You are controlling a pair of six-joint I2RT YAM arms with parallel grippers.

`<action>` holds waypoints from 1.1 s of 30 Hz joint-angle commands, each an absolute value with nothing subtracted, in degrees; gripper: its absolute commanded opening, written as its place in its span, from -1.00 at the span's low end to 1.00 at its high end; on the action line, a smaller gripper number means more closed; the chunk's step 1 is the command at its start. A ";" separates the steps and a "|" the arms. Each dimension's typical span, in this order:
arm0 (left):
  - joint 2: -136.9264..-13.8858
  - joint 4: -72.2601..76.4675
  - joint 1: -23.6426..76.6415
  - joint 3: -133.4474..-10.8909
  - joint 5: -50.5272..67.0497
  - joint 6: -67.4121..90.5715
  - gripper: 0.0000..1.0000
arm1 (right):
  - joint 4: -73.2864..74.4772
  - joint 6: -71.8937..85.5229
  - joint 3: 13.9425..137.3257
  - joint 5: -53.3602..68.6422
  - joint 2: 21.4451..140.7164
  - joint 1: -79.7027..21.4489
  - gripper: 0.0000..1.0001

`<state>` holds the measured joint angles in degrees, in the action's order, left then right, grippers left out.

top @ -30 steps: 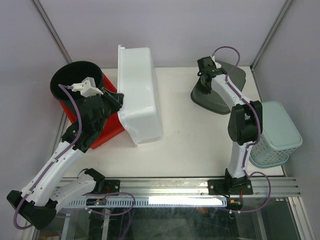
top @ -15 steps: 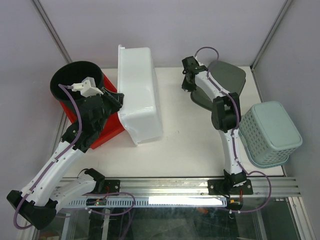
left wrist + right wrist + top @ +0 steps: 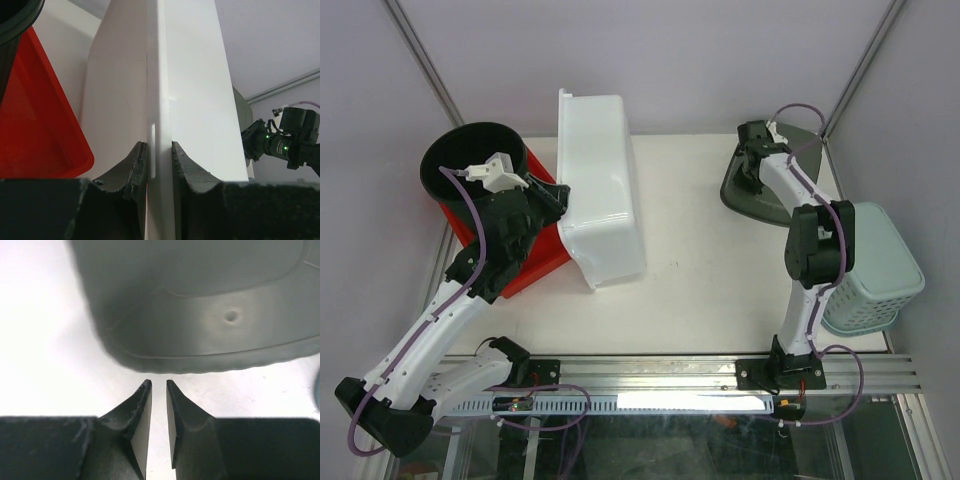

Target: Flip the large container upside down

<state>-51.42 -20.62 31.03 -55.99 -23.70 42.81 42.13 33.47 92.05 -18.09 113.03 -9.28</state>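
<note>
The large white container (image 3: 600, 190) stands tipped on its long side at the table's (image 3: 720, 300) left-centre, touching the red bin (image 3: 542, 258). The left gripper (image 3: 156, 150) is clamped on its thin rim. It looks like light, stiff, slick plastic, so a rim pinch could slip; gripping deeper on the wall seems safer. The right gripper (image 3: 159, 385) is nearly closed on nothing, by the grey dish (image 3: 200, 305).
</note>
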 commanded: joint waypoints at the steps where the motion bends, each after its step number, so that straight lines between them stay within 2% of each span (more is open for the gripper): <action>1: -52.60 -21.19 30.65 -55.95 -23.77 42.15 -1.00 | 36.85 31.53 98.40 -18.56 112.30 -14.74 -0.56; 8: -52.34 -21.27 30.67 -55.85 -23.37 42.06 -1.00 | 45.61 30.51 119.73 -17.72 129.41 -16.92 -0.55; 12: -53.29 -21.18 30.67 -55.75 -23.52 42.04 -1.00 | 53.62 31.65 128.85 -22.67 135.71 -16.03 -0.55; 22: -54.38 -20.42 30.67 -56.29 -22.34 41.75 -1.00 | 41.82 34.42 98.96 -23.64 115.19 -7.15 -0.59; 28: -54.58 -20.13 30.66 -56.30 -20.81 41.79 -1.00 | 42.82 34.74 97.82 -21.35 113.38 -7.19 -0.59; 33: -54.98 -18.67 30.63 -56.57 -17.26 41.08 -1.00 | 38.00 32.96 95.20 -11.92 108.85 -9.09 -0.54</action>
<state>-53.52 -18.96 31.03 -56.64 -21.80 42.59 43.40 33.45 96.92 -18.81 114.13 -7.40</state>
